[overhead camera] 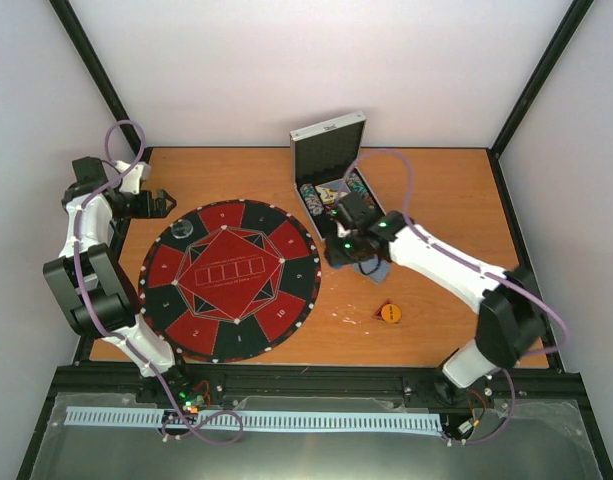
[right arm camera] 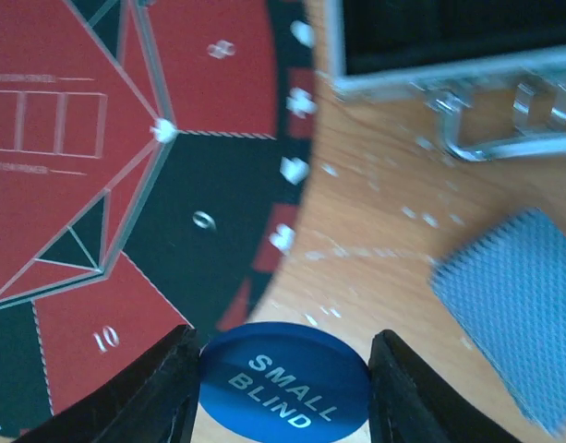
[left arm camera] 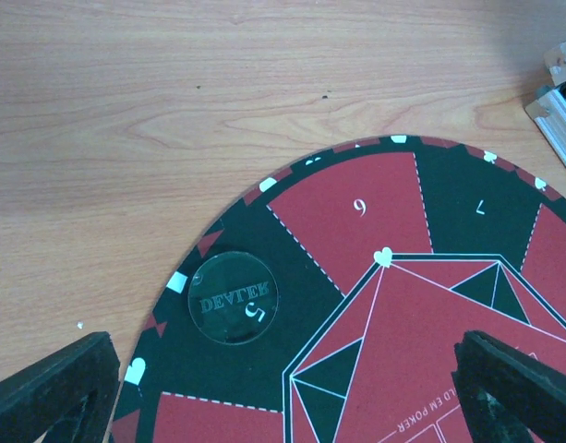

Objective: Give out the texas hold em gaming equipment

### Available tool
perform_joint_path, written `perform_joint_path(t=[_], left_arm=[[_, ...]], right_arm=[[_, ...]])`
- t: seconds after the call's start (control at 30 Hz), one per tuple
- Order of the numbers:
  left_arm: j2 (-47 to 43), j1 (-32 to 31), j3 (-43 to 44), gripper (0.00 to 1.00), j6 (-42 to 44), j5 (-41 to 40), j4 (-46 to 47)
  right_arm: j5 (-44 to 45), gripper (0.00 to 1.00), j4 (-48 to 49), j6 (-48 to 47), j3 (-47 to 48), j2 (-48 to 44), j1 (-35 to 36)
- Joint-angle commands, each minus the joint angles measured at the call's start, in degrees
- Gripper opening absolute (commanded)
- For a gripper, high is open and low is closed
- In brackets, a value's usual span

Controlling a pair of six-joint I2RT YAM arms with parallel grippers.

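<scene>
The wooden table [overhead camera: 436,190] is carrying everything. The large round red-and-black mat [overhead camera: 231,280] is lying on its left half. The silver case [overhead camera: 328,150] is standing open at the far edge, just beyond the mat's far-right rim. Its lid is upright and multicoloured poker chips [overhead camera: 321,195] are sitting in its tray.

The right arm is reaching in from the near right corner across the wood. From above it is covering the front of the case and part of the grey-blue deck of cards [overhead camera: 378,268]. In the right wrist view the deck [right arm camera: 523,314] is lying flat on bare wood, near the case's handle and apart from the mat.

The right gripper [overhead camera: 338,250] is hanging just off the mat's right edge. Its two fingers are pressing on either side of the blue SMALL BLIND disc [right arm camera: 283,383] – gripping it – beside the segments numbered 9 and 10. The disc is lifted off the wood.

The left gripper [overhead camera: 164,203] is hovering over bare wood just outside the mat's far-left rim with its jaws spread wide and nothing between them. Near it the clear DEALER disc [left arm camera: 233,298] is lying on a black segment by the number 5.

Well apart from all this – on the wood near the right arm's elbow – the yellow disc [overhead camera: 389,313] is sitting on a small red-edged marker [overhead camera: 380,311].
</scene>
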Motion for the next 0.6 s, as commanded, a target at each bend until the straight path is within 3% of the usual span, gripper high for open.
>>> perform_joint_path(t=[0.0, 0.3, 0.57], left_arm=[[-3.16, 0.22, -0.94, 1.0, 1.4, 0.07, 0.31], [-4.32, 0.25, -2.18, 1.0, 1.89, -0.18, 1.04], [-4.06, 0.22, -2.34, 1.0, 1.96, -0.06, 1.1]], right_arm=[[0.11, 0.37, 3.47, -5.53, 7.89, 9.21, 5.84], [1.9, 0.37, 0.75, -13.25, 19.34, 25.32, 14.27], [6.45, 0.39, -1.98, -13.75, 23.16, 30.33, 15.9]])
